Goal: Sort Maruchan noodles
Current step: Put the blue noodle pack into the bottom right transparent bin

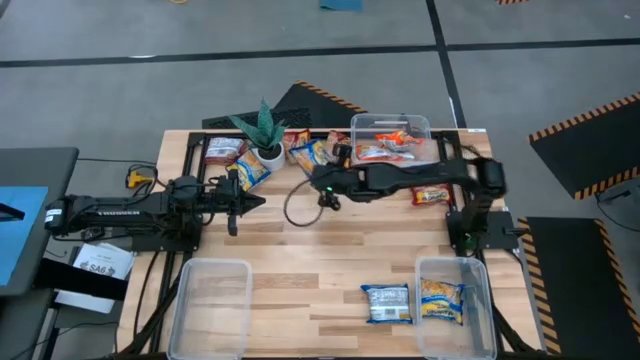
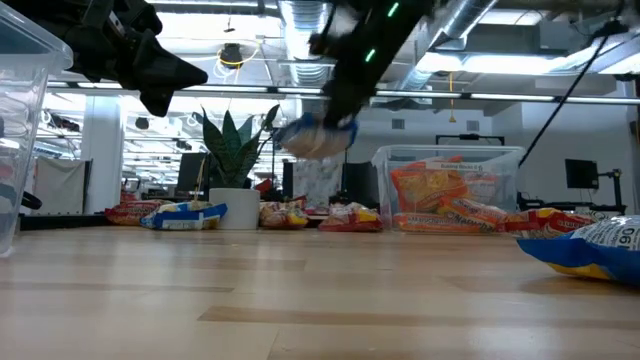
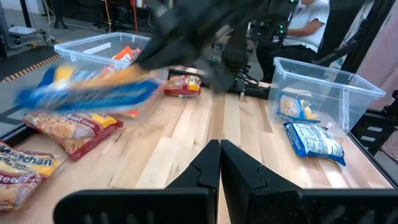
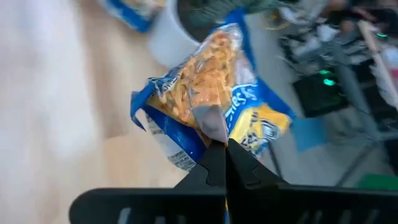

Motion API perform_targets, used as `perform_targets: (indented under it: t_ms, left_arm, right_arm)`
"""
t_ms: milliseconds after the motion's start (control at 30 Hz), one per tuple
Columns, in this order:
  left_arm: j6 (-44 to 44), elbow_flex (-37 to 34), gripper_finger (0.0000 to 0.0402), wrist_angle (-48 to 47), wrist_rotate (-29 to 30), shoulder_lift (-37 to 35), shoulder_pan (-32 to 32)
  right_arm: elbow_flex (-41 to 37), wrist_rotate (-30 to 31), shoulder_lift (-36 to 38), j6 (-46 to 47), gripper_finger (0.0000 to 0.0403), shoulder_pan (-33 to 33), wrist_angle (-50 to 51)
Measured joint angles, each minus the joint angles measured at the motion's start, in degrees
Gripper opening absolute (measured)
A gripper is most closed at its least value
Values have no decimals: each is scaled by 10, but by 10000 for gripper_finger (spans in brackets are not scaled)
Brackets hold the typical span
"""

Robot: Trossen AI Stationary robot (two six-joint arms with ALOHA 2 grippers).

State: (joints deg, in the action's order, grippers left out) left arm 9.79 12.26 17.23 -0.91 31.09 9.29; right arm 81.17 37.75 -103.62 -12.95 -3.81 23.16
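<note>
My right gripper reaches across to the far middle of the table and is shut on a blue-yellow Maruchan noodle packet, which is held in the air near the potted plant. My left gripper hovers shut over the left-centre of the table and touches nothing. Other packets lie flat along the far edge. A red one lies by the right arm. Red-orange ones fill the far bin. A blue packet lies near the front, and a yellow-blue one sits in the near right bin. My right gripper pinches the blue-yellow packet between its two fingers at a crimped edge. The fingers come from the right, slanting down. The packet is lifted clear of the table and sticks out ahead of and below the fingertips.
A clear bin stands at the near left, another at the near right and a third at the far edge. The plant's white pot sits close to the held packet. A cable loop hangs from my right gripper. Bare wood spans the middle.
</note>
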Motion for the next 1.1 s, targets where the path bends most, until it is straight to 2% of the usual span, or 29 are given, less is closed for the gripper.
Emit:
perform_targets:
  t_ms: [167,333,433,600,767,900,1100]
  left_arm:
    - [5,0,0,-5,-3,0,0]
    - [5,0,0,-7,-2,0,0]
    - [5,0,0,-7,1,0,0]
    - [5,0,0,-7,1,0,0]
    - [8,0,0,-7,2,0,0]
    - [8,0,0,-7,2,0,0]
    - [8,0,0,-7,3,0,0]
  right_arm:
    - [0,-51,97,75,6,62,173]
    - [0,-139,194,214,6,153,324]
    - [0,-181,244,321,6,224,376]
    - [0,-192,310,527,7,363,413]
    - [0,-192,343,772,7,498,462]
    - [0,-216,347,962,7,587,506]
    - [0,-249,340,1179,7,677,547]
